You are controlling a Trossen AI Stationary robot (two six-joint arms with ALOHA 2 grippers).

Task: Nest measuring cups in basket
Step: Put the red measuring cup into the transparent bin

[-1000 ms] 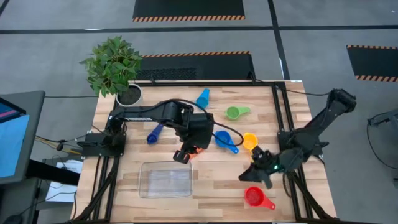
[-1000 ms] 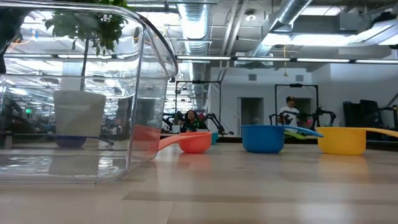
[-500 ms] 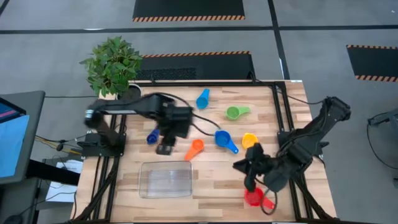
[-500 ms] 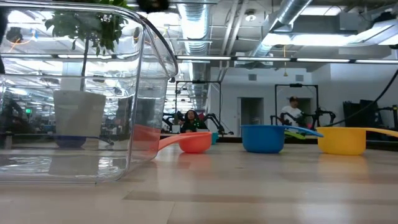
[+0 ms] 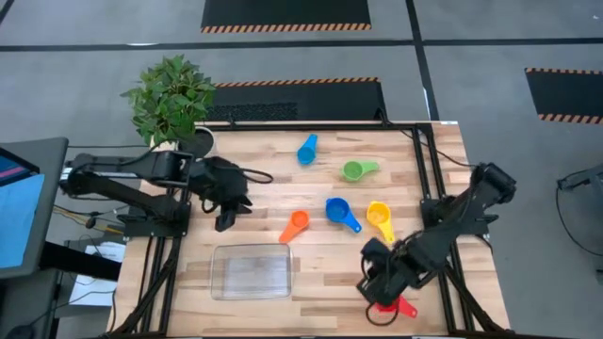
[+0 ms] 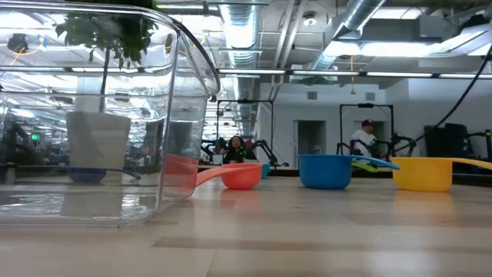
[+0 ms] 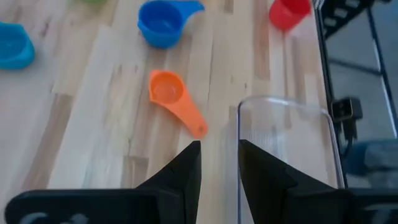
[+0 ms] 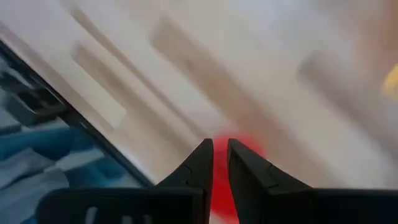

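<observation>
Cups lie on the wooden table: orange [image 5: 295,224], blue [image 5: 339,212], yellow [image 5: 380,218], green [image 5: 356,169], light blue [image 5: 307,149] and red [image 5: 388,306]. The dark blue cup shows through the basket in the low view. The clear basket [image 5: 250,271] stands empty near the front edge. My left gripper [image 5: 224,209] is drawn back at the table's left, slightly open and empty; its view shows the orange cup [image 7: 169,94] ahead and the basket [image 7: 286,143]. My right gripper [image 5: 375,282] hovers just over the red cup [image 8: 239,155], fingers nearly together.
A potted plant [image 5: 172,104] stands at the table's far left corner. The low view shows the basket wall [image 6: 100,115], the orange cup [image 6: 238,175], the blue cup [image 6: 329,171] and the yellow cup [image 6: 423,173] standing on the table, with people in the room behind.
My left gripper has drawn away from the orange cup toward the table's left edge; the cup stays on the table. My right gripper has come down and now stands over the red cup.
</observation>
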